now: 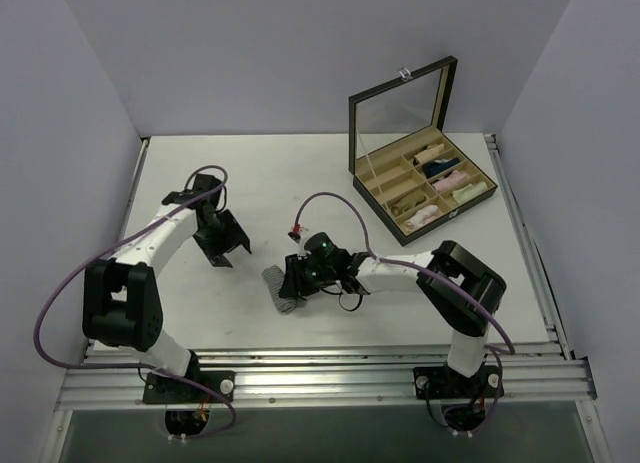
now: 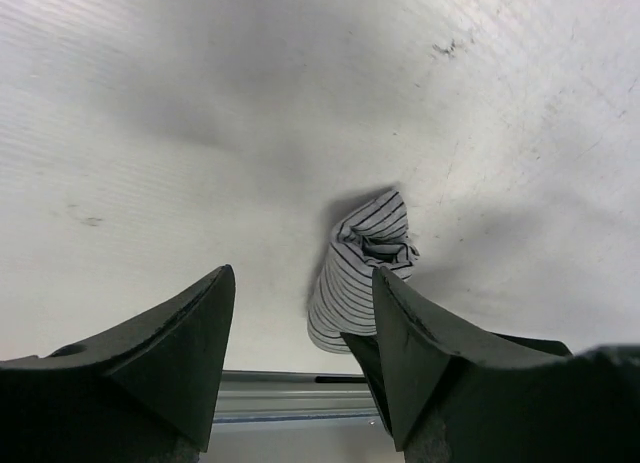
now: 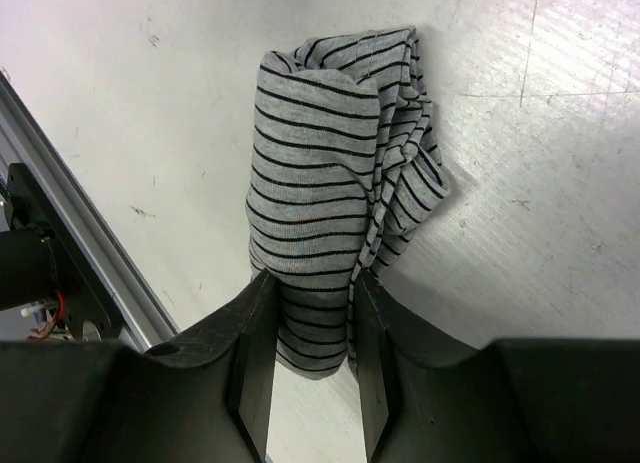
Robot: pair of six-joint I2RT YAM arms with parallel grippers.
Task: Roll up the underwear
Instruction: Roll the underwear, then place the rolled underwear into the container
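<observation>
The underwear (image 3: pixel 320 183) is a grey cloth roll with thin dark stripes, lying near the table's front middle (image 1: pixel 279 288). My right gripper (image 3: pixel 312 293) is shut on its near end, one finger (image 3: pixel 250 353) pressed on each side; from above it shows at the roll's right side (image 1: pixel 298 279). My left gripper (image 1: pixel 225 245) is open and empty, above the table to the left of the roll and apart from it. In the left wrist view the roll (image 2: pixel 358 273) lies beyond the spread left gripper (image 2: pixel 303 275), partly hidden behind its right finger (image 2: pixel 420 343).
An open black box (image 1: pixel 382 201) with a raised lid stands at the back right, holding small pink, cream and dark rolled garments in compartments. A metal rail (image 1: pixel 330 368) runs along the near edge. White walls enclose the table.
</observation>
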